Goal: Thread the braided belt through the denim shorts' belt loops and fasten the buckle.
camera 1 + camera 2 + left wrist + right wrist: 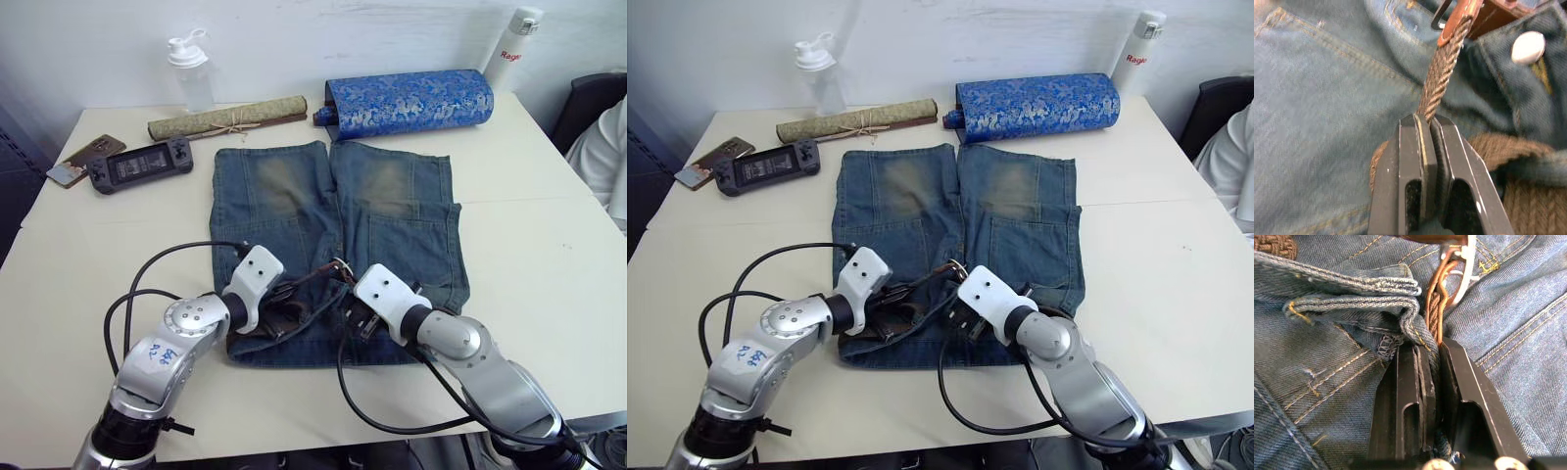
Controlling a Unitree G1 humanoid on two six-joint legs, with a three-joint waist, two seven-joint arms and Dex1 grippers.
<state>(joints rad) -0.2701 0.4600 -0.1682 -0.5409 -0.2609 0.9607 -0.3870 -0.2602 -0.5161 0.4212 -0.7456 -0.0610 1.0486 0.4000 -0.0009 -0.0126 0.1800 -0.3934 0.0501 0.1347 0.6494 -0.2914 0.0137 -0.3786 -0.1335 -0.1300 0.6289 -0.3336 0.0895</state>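
The left claw (1427,127) is pinching the brown woven belt (1440,78) near its silver buckle (1457,269). The right claw (1432,357) is gripping the waistband of the faded blue denim shorts (333,225) lying on the white desk (529,255).

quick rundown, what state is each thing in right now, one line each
braided belt: pinched on edge between the left gripper's fingers, not fastened
left gripper: shut on the braided belt
right gripper: shut on the waistband of the denim shorts
denim shorts: flat on the table, waist toward the robot
buckle: unfastened, lying on the denim
shaker bottle: upright, lid shut
white flask: upright, capped
blue brocade roll: rolled up
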